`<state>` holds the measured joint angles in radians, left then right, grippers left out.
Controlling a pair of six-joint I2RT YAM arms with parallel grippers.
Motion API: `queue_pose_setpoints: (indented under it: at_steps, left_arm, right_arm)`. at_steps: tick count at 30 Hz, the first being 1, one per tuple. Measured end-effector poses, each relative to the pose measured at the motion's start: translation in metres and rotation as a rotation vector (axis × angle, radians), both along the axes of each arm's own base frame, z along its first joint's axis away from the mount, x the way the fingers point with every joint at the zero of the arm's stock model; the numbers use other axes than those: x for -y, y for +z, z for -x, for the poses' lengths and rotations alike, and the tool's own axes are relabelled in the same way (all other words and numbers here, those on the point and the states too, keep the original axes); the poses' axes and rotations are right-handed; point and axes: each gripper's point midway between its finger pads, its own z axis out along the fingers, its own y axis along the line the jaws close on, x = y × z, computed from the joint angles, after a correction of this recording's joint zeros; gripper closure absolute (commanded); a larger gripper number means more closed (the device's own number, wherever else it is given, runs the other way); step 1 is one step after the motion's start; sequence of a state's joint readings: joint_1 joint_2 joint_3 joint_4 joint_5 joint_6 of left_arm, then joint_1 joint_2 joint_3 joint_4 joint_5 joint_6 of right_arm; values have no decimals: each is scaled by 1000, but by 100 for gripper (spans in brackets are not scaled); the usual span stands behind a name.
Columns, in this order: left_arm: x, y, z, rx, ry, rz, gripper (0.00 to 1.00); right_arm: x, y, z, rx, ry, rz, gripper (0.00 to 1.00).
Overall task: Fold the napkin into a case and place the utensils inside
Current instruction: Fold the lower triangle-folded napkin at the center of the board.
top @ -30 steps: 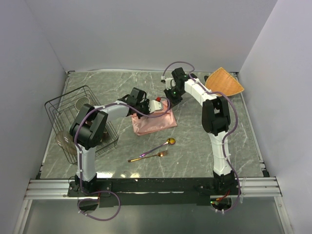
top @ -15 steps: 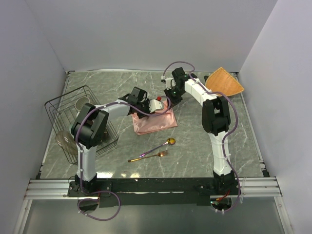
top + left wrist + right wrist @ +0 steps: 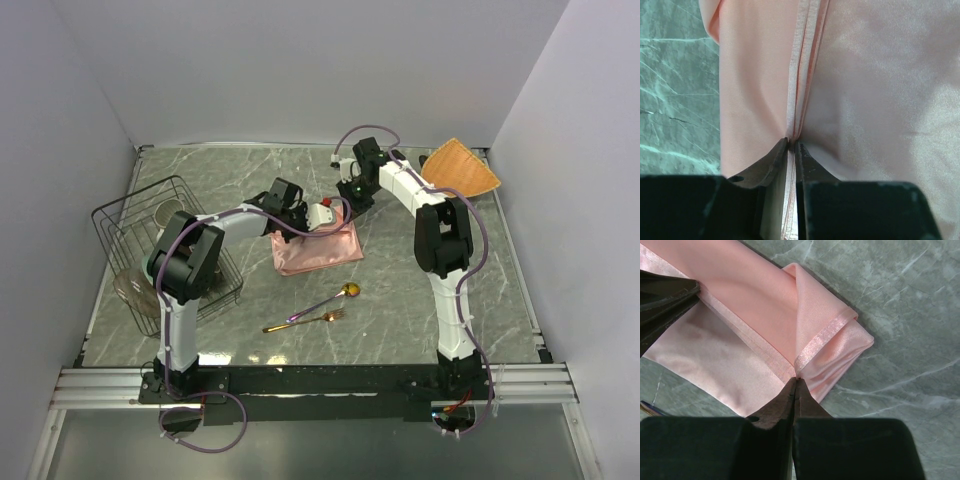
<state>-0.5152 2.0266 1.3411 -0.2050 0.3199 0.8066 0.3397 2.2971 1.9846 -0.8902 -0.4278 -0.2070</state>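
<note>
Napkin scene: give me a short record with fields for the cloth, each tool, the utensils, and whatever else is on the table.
cloth: napkin, salmon-pink, folded in layers, lying on the table
left arm: left tool shut on the napkin's hemmed edge
right arm: right tool shut on a folded hem corner
utensils: gold spoon and gold fork, side by side, outside the napkin, nearer the arm bases
other: black wire rack at left; orange woven mat at far right

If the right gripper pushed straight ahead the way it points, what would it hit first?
The napkin: the right gripper has its tips at the folded hem, with cloth directly ahead.
</note>
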Motion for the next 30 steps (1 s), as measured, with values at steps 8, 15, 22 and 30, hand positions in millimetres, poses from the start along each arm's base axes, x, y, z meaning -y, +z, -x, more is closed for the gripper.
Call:
queue_pose_setpoints:
  at_steps: [8, 15, 22, 30]
  left_arm:
    - [3, 5, -4, 5, 8, 11, 99]
    - [11, 22, -13, 16, 21, 50, 99]
    - [18, 35, -15, -6, 48, 83, 99]
    - [35, 30, 7, -73, 52, 89, 99]
  right_arm:
    - [-2, 4, -4, 14, 0, -7, 100]
    - [-2, 9, -7, 28, -1, -12, 100]
    - [6, 15, -15, 45, -16, -13, 100]
    - [15, 14, -14, 40, -2, 1, 100]
